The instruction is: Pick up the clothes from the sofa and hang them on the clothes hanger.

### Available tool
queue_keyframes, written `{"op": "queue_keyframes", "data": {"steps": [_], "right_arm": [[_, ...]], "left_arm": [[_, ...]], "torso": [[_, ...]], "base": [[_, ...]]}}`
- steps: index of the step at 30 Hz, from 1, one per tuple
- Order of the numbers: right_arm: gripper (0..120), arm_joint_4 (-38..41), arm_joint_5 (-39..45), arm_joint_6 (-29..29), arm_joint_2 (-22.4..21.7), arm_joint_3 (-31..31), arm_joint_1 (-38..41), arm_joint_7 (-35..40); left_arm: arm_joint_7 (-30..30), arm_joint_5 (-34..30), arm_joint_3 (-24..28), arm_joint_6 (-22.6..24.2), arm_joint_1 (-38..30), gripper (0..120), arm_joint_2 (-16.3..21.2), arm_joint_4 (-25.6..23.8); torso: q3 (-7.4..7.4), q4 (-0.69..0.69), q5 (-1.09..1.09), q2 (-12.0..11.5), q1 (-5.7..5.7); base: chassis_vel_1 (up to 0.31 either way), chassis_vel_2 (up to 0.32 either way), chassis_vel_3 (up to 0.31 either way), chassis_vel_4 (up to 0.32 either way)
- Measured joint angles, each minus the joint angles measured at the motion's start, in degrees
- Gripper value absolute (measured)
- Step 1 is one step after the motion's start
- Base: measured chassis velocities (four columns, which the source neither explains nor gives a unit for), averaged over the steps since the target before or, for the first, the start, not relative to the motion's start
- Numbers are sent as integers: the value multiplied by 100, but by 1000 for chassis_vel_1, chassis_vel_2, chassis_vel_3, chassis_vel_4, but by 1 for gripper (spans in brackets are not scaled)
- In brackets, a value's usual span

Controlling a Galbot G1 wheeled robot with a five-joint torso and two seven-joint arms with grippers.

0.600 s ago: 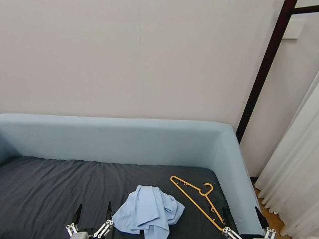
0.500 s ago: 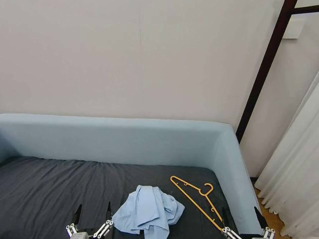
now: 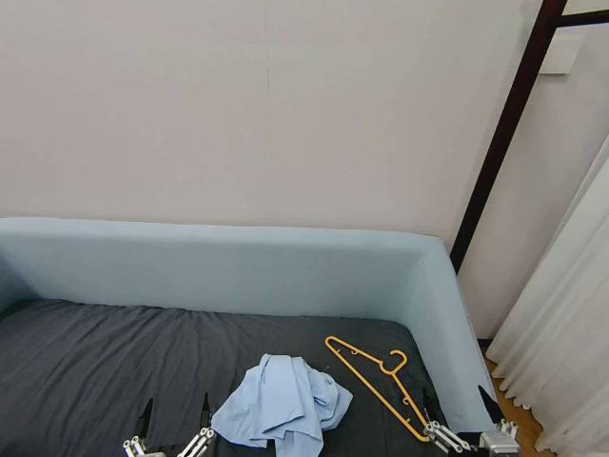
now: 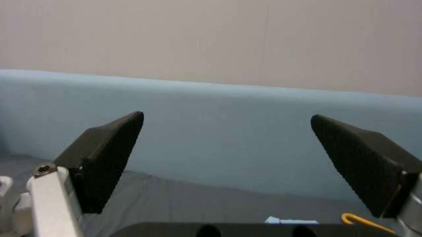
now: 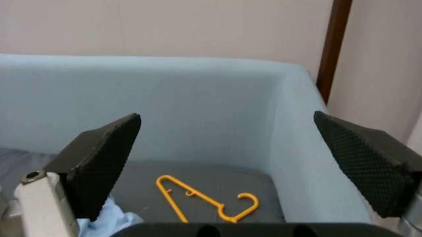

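Plain white wall point(image 3: 238, 105) stood behind the pale blue sofa point(image 3: 209, 267) with its dark grey seat point(image 3: 86, 362). On the seat lay a crumpled light blue shirt point(image 3: 283, 400). An orange hanger point(image 3: 376, 381) lay flat just beside it, nearer the sofa's right side. The left gripper point(image 3: 176, 405) hung low, just left of the shirt, its fingers spread wide with nothing between them. The right gripper point(image 3: 455, 396) hung low close to the hanger, fingers spread wide too and holding nothing

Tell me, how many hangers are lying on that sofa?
1. An orange hanger lies on the sofa near its right end, beside the crumpled blue shirt. Others could be hidden below the view.
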Motion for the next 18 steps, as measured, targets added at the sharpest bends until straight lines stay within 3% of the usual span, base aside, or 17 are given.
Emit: {"op": "queue_keyframes", "data": {"steps": [5,9,10,14,16,18], "right_arm": [[100,120,1012,-827,-650,96,261,170],[100,-146,1878,-1614,-1462,-69,962,255],[100,-146,1878,-1614,-1462,-69,962,255],[100,-717,2329,-1943,-2392,-610,1897,236],[100,-819,2440,-2021,-2533,-767,2112,235],[100,-1044,2875,-2405,-2803,-1310,2788,266]], "left_arm": [[0,-7,69,-15,-61,100,113,129],[-42,3,3,-206,135,100,51,199],[-42,3,3,-206,135,100,51,199],[-229,78,-89,-309,286,100,-83,261],[-261,88,-93,-309,314,100,-109,267],[-295,109,-100,-339,399,100,-163,268]], "torso": [[0,-5,-2,0,0],[0,1,0,0,0],[0,1,0,0,0],[0,0,-1,0,0],[0,0,-1,0,0],[1,-1,0,0,0]], "base": [[0,0,0,0],[0,0,0,0],[0,0,0,0],[0,0,0,0],[0,0,0,0],[0,0,0,0]]}}
